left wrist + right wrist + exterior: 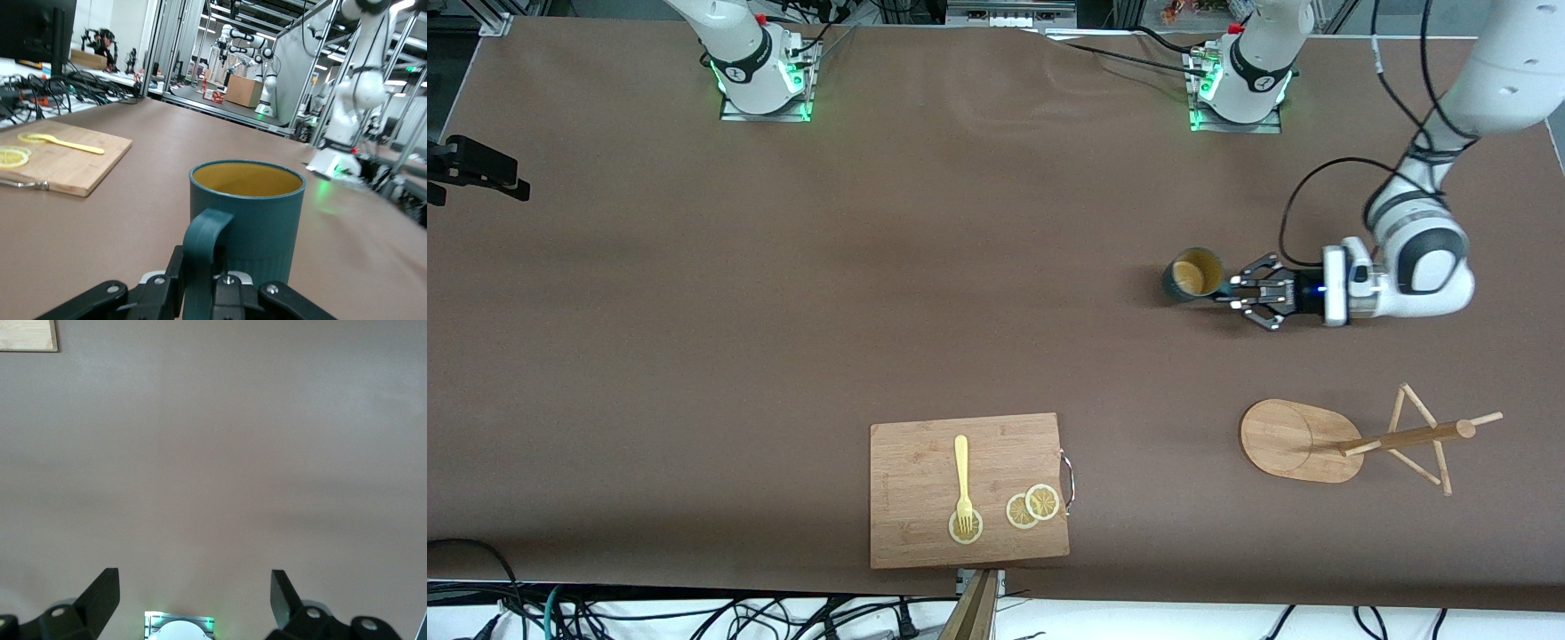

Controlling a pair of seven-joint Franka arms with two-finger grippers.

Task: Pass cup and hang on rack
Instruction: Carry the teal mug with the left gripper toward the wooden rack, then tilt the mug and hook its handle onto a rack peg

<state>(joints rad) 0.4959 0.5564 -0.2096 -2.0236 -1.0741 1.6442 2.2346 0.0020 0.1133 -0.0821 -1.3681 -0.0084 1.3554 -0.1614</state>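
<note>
Landmark: rack [1352,440], standing upright w/ pegs splayed, toward left arm's end of surface [783,311]. Cup [1193,273] stands farther from front camera than rack; bare surface betw. them. Left claw [1234,293] closed on cup handle, so approach from that side is blocked. Cutting board [969,489] w/ fork [963,480] and lemon slices [1032,507] lies toward right arm's end from rack, w/ a bare gap betw. them.

You can't see the dark teal mug's [247,220] base or handle bottom, cut off by the left wrist view's edge. Its pale lettering doesn't show.
</note>
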